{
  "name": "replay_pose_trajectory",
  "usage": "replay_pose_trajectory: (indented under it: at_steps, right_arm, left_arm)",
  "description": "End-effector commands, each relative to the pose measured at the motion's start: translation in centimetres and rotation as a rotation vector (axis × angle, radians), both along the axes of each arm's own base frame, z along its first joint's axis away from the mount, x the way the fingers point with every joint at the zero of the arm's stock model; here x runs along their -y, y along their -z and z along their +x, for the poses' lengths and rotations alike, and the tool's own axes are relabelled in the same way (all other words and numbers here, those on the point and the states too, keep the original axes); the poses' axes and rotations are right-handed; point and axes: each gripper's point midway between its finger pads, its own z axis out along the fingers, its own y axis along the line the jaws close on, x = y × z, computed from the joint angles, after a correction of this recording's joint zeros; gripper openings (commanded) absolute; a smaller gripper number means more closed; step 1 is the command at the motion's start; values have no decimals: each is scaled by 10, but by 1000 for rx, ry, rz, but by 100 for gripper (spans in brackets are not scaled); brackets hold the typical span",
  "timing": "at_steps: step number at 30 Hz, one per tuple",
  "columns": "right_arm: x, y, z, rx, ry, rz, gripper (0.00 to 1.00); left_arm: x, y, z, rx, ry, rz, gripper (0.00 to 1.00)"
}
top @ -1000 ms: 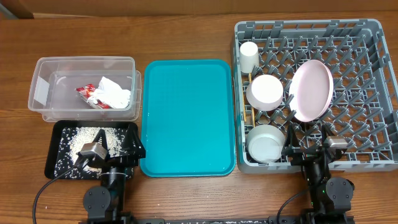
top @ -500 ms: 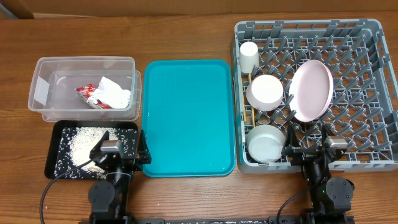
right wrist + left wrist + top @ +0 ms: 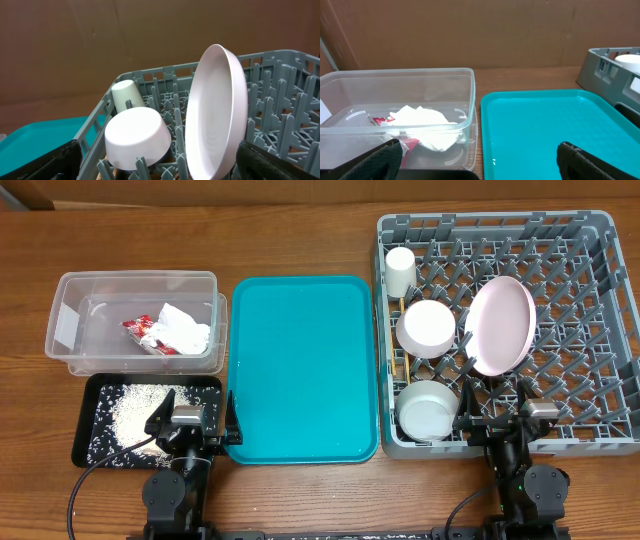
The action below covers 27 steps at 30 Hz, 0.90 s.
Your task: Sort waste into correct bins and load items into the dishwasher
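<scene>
The left arm [image 3: 195,430] is still over the black tray [image 3: 88,382] of rice [image 3: 125,415], jaws released like the right arm's [image 3: 495,420]. Wrapper [image 3: 140,330] and tissue [image 3: 186,328] lie in the clear tub [image 3: 68,286], plate [image 3: 500,325] and bowls [image 3: 427,326] in the rack [image 3: 590,225]: probably finished.

Left pincer [image 3: 194,430] shifted rightward. A second ago it sat skewed over the near part of the black tray [image 3: 90,395], on top of the rice grains [image 3: 130,415]. Half a second ago it was partway across. Now it's squared up, pointing straight away from its base, over the black tray's right edge beside the teal tray [image 3: 300,370]. More of the grain pile is uncovered than before; its right part was hidden under the wrist.
</scene>
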Motion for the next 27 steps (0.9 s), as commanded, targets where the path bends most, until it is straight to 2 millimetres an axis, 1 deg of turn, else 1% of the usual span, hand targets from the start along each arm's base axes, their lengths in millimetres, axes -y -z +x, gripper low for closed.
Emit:
replay_pose_trajectory:
  at_steps: [1, 15, 17, 21, 24, 27]
  right_arm:
    - [-1, 2, 0, 5, -5, -6, 100]
    - [-1, 2, 0, 5, -5, -6, 100]
    - [5, 1, 0, 8, 27, -7, 100]
    - [7, 1, 0, 9, 39, -13, 100]
    - [7, 1, 0, 13, 38, -122, 100]
    - [7, 1, 0, 14, 37, -157, 100]
  left_arm:
    - [1, 0, 0, 7, 6, 20, 100]
    - [1, 0, 0, 7, 6, 20, 100]
    - [1, 0, 0, 7, 6, 19, 100]
    - [1, 0, 0, 7, 6, 19, 100]
    - [1, 0, 0, 7, 6, 19, 100]
    - [1, 0, 0, 7, 6, 19, 100]
